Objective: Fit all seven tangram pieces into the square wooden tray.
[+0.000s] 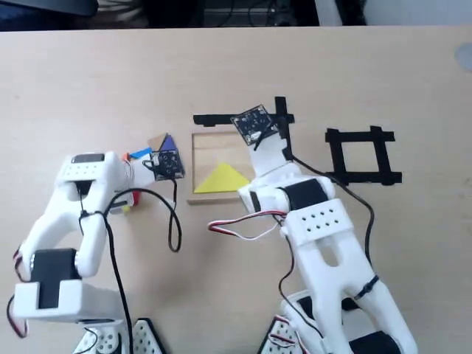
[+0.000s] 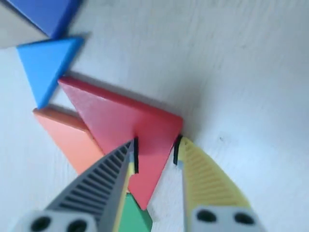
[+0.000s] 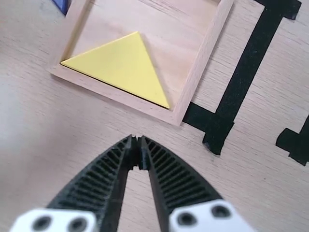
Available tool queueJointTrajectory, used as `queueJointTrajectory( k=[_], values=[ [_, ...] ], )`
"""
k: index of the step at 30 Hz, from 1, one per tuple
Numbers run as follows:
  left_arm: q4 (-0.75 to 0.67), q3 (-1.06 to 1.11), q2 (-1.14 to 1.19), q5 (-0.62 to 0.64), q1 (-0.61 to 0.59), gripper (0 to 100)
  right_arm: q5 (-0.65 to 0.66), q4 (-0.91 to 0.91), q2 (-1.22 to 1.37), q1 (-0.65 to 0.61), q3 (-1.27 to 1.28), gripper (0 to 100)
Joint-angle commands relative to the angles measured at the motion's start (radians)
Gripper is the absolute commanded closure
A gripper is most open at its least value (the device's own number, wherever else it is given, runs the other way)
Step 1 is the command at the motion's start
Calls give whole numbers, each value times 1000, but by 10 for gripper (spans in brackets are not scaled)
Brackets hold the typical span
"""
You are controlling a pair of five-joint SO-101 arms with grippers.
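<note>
Over on my left side, my left end effector (image 2: 154, 147) hangs low over the loose pile with its jaws apart. The grey one sits over the flat red wooden triangle (image 2: 125, 121) and the yellow one is right at that triangle's edge. An orange piece (image 2: 72, 140) touches the red one, a small light blue triangle (image 2: 46, 63) is just beside them, and a green piece (image 2: 130, 217) peeks out under the jaws. My right end effector (image 3: 136, 141) is closed on nothing, over bare worktop (image 3: 48, 140) just outside the square wooden tray (image 3: 203, 63). The big yellow triangle (image 3: 120, 65) lies flat inside the tray along one wall. Black tape marks (image 3: 251, 67) are next to the tray.
</note>
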Motion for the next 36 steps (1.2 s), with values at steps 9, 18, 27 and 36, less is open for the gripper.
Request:
queueJointTrajectory(
  k=[9,18,27,36],
  values=[
    [270,-420,-52,468,35,939,-5,-92,-30,-14,45,984],
    [230,-463,-58,807,-68,970,-31,-91,-24,-115,-2,983],
    [311,-469,-55,1132,-458,970,-38,109,245,-239,-424,922],
    [238,-199,-64,1211,-656,970,-175,68,832,-433,-935,916]
  ],
)
